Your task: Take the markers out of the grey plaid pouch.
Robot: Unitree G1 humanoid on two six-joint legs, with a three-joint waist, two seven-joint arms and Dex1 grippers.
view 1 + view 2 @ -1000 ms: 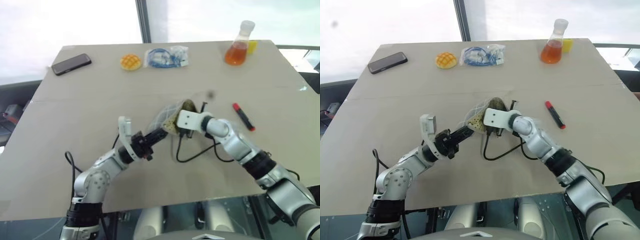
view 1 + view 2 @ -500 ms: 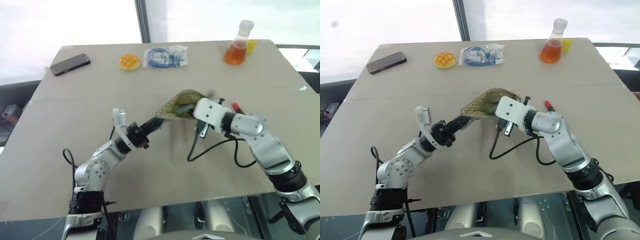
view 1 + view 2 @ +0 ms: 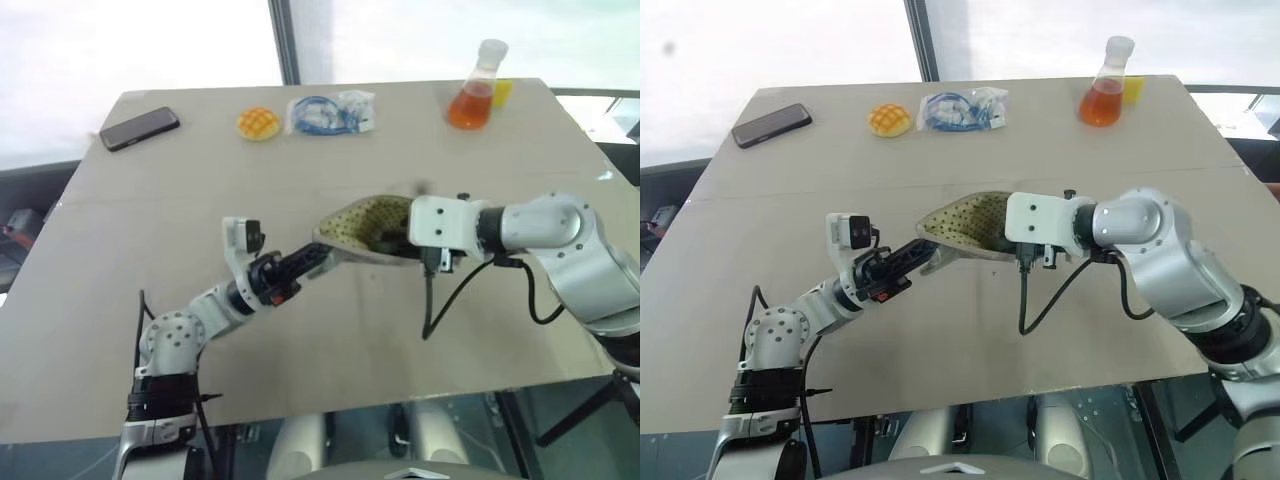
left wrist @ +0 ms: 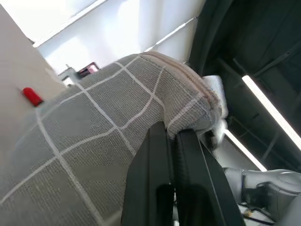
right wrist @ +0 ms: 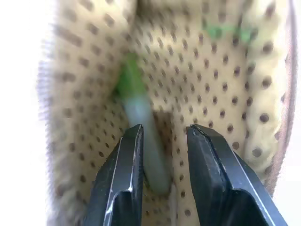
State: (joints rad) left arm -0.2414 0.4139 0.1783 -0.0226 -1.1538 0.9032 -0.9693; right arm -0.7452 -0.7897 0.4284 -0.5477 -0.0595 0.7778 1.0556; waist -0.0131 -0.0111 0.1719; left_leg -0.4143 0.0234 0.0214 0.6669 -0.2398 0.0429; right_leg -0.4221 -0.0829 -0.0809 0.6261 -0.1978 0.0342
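The grey plaid pouch (image 3: 965, 225) hangs above the table, pinched tight by the left gripper (image 3: 923, 256). The right gripper (image 5: 162, 141) is at its mouth, part open, holding nothing. The green marker (image 5: 141, 117) lies inside, straight ahead, lengthwise between the fingers.

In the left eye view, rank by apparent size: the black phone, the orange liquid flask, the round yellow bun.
1. Black phone and orange liquid flask: look about alike, so no ranking between them.
2. Round yellow bun: clearly smallest.
All three lie along the far edge, so nearness hardly skews this.
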